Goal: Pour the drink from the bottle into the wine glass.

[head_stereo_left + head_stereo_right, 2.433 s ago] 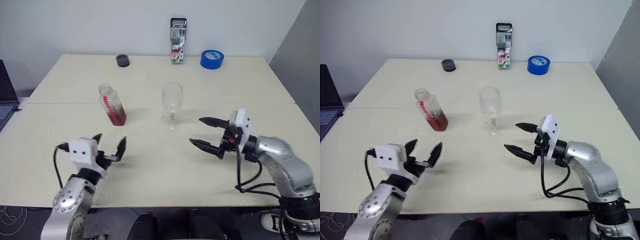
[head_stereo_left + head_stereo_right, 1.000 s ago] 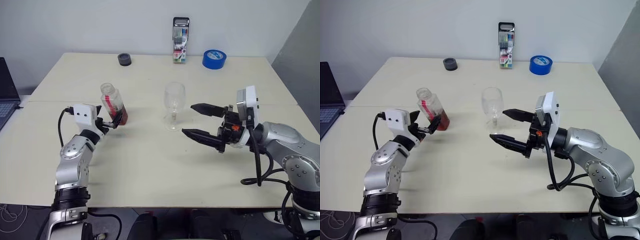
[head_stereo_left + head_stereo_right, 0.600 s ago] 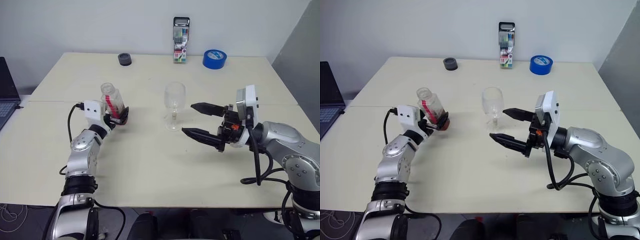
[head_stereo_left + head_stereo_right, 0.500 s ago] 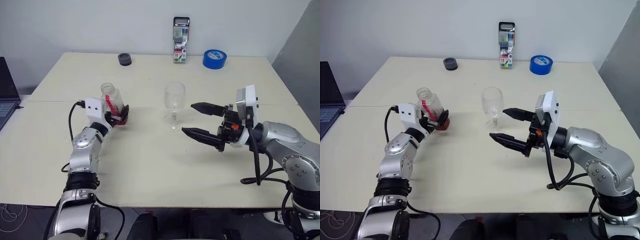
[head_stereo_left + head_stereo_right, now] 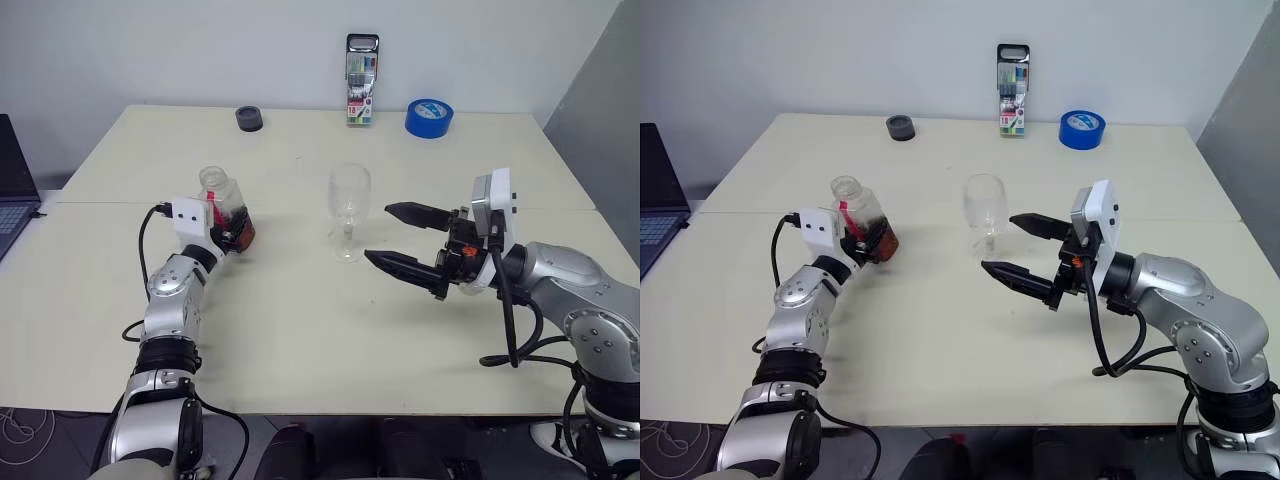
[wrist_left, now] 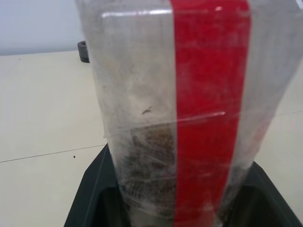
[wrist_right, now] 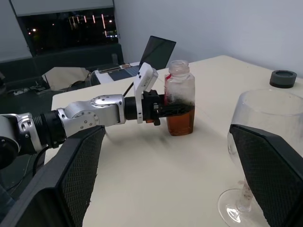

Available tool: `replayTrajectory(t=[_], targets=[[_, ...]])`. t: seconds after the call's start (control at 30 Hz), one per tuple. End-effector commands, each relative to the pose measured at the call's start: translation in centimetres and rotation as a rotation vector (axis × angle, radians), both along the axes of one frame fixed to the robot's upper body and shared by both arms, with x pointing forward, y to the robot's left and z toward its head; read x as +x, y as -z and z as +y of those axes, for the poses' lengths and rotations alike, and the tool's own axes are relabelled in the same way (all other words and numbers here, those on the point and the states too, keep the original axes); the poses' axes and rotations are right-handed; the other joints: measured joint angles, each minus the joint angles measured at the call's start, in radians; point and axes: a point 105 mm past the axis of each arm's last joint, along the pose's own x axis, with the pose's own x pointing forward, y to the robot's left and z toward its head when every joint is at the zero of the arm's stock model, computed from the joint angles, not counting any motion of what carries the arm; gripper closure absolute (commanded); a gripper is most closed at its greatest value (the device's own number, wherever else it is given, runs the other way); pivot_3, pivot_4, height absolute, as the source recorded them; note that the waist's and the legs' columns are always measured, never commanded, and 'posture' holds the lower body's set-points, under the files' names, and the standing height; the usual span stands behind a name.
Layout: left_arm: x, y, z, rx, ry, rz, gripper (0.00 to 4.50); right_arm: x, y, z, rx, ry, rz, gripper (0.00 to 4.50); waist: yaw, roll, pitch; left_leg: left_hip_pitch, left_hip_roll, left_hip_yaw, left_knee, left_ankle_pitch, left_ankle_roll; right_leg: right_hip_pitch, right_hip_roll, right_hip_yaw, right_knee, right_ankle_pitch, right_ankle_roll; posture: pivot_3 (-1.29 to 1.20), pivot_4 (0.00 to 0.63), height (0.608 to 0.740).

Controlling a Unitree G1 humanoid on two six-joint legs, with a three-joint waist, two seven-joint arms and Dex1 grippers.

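The bottle [image 5: 222,205], clear plastic with a red label strip and an open neck, stands upright on the table left of centre. The reddish-brown drink [image 5: 239,233] fills its lower part. My left gripper [image 5: 232,228] is shut on the bottle's lower half, and in the left wrist view the bottle [image 6: 189,109] stands between the black fingers [image 6: 90,198]. The empty wine glass [image 5: 348,205] stands upright mid-table. My right gripper [image 5: 378,232] hangs open just right of the glass, apart from it, and points toward the bottle [image 7: 179,101].
At the table's far edge stand a tall marker pack [image 5: 359,80], a blue tape roll [image 5: 427,118] and a small dark round object [image 5: 248,119]. A laptop [image 5: 12,190] sits off the left side. A seam [image 5: 120,203] crosses the tabletop.
My left gripper has slid forward around the bottle's lower half and shut on it. The right arm has risen a little, and the wine glass has kept still.
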Motion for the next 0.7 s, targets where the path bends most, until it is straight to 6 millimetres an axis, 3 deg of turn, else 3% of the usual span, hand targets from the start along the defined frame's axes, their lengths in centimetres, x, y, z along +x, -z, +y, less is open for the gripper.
replayTrajectory(t=[0.03,0.2,0.43,0.7], targets=[[0.3,-1.9,0.0,0.054,0.005,-0.056,2.75,-0.4,-0.8,-0.2,0.007,0.022,-0.061,0.0,0.0,0.0,0.0,0.0,0.0,0.0,0.0,0.0,0.0,0.0,0.0,0.0,0.0,0.0,0.0,0.0,0.15,0.74],[0.6,-5.6,-1.3,0.125,0.055,-0.142,2.75,0.2,-0.6,-0.6,0.003,0.08,-0.087,0.0,0.0,-0.001,0.0,-0.001,0.0,-0.001,0.0,0.0,0.0,0.0,0.0,-0.001,0.0,0.0,0.0,0.0,0.15,0.74],[1.5,-10.1,-4.5,0.445,0.17,-0.232,2.75,1.9,-0.8,-1.0,0.052,0.215,-0.158,0.0,0.0,-0.002,0.001,-0.002,-0.001,-0.001,0.0,0.002,-0.003,-0.001,0.0,-0.001,0.0,0.0,0.0,0.0,0.15,0.74],[2.6,-12.6,-7.6,0.719,0.249,-0.308,2.75,3.2,-0.6,-0.4,0.087,0.255,-0.203,0.0,-0.002,-0.002,0.001,-0.002,-0.001,-0.001,0.0,0.002,-0.003,-0.002,0.0,-0.001,0.0,0.0,0.0,0.0,0.15,0.74]])
